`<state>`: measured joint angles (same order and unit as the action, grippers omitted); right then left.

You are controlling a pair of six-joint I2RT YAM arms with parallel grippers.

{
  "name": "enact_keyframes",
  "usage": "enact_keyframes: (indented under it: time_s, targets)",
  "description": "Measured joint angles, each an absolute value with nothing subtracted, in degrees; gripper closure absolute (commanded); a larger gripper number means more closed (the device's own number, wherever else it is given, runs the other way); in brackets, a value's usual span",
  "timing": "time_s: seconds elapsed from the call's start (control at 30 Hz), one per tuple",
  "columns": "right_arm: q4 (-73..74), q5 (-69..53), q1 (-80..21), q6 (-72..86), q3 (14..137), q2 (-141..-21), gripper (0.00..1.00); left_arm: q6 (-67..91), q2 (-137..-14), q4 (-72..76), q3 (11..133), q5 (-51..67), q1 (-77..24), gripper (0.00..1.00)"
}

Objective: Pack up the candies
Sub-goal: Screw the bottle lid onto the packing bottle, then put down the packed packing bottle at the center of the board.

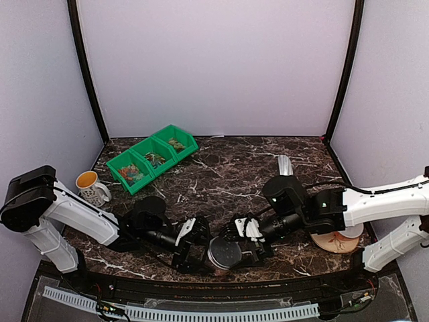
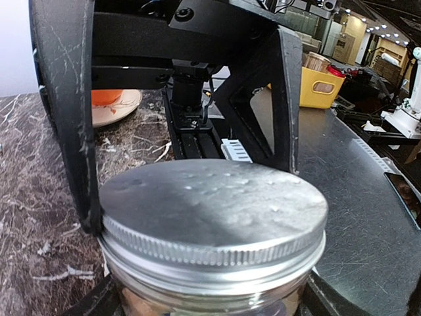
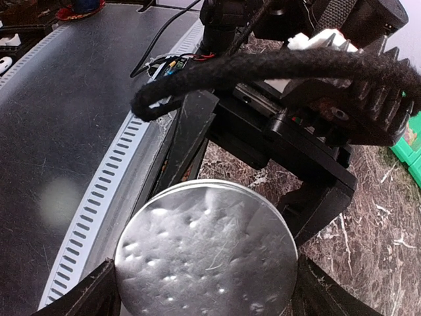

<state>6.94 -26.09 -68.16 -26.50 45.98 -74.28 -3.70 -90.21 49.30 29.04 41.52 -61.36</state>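
Note:
A glass jar with a silver screw lid is held in the air above the table's near edge, between both arms. My left gripper is shut on the jar's glass body, with its fingers just below the lid on either side. My right gripper is shut on the lid, with its fingers pressed against the rim. Tiny mixed-colour candies lie in the green bins at the back left. What is inside the jar does not show clearly.
A metal scoop lies right of centre on the marble top. A white mug stands at the left. A plate sits under my right arm. The table's front edge with a slotted rail is just beside the jar.

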Motion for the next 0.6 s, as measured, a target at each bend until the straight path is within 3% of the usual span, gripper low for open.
enact_keyframes:
  time_s: [0.27, 0.6]
  targets:
    - [5.45, -23.27, -68.99, -21.80, 45.98, -75.75, 0.38, -3.40, -88.47, 48.27, 27.22, 36.49, -62.15, 0.36]
    - [5.61, -20.86, -69.36, -20.10, 46.15, -75.88, 0.40, -3.64, -88.12, 48.38, 26.74, 33.76, -62.54, 0.17]
